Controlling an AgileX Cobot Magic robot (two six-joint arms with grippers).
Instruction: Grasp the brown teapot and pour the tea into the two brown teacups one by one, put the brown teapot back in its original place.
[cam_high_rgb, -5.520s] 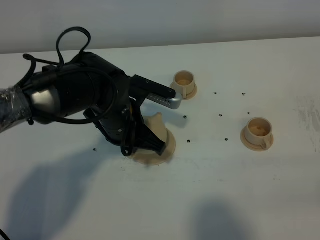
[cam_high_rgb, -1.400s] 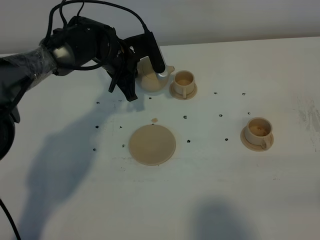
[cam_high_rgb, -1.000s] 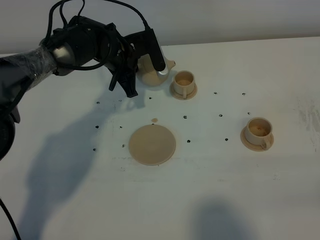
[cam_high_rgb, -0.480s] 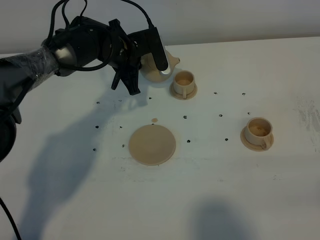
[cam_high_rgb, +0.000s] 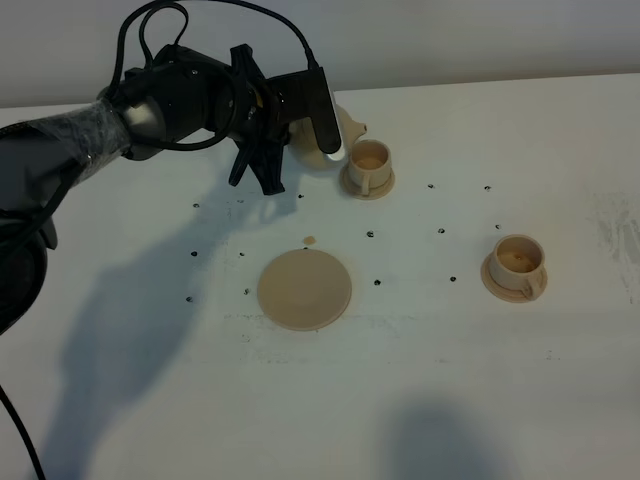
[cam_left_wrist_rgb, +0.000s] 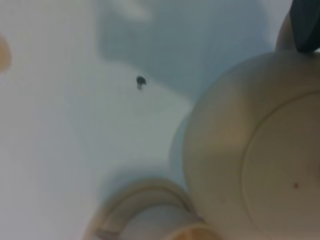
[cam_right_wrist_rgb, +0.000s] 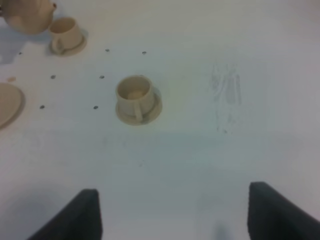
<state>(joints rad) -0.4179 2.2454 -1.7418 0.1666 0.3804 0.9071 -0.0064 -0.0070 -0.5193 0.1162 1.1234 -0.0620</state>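
Exterior high is showing the table (cam_high_rgb: 450, 400) with the left arm (cam_high_rgb: 150, 105) reaching over its far side. Over the last second that arm has been carrying the brown teapot (cam_high_rgb: 343, 128) rightward and a little higher. The spout is now hanging just at 10 o'clock of the far teacup (cam_high_rgb: 368, 160), so I'd say the first pour is about to begin. The left pincer (cam_high_rgb: 325, 140) is clamping tight on the pot, seemingly at its handle side, though the grip itself is hidden. The wide disc (cam_high_rgb: 305, 290) is lying bare mid-table, waiting for the pot's return. The second teacup (cam_high_rgb: 518, 258) is sitting on its saucer at 3 o'clock of the disc. Left wrist, blurred, is showing the teapot's lidded body (cam_left_wrist_rgb: 250, 165) crowding the cup's rim (cam_left_wrist_rgb: 150, 220), a closeness the high view is not settling. Right wrist is showing the right pincer (cam_right_wrist_rgb: 175, 220), absent from the high view, spreading wide and holding nothing.
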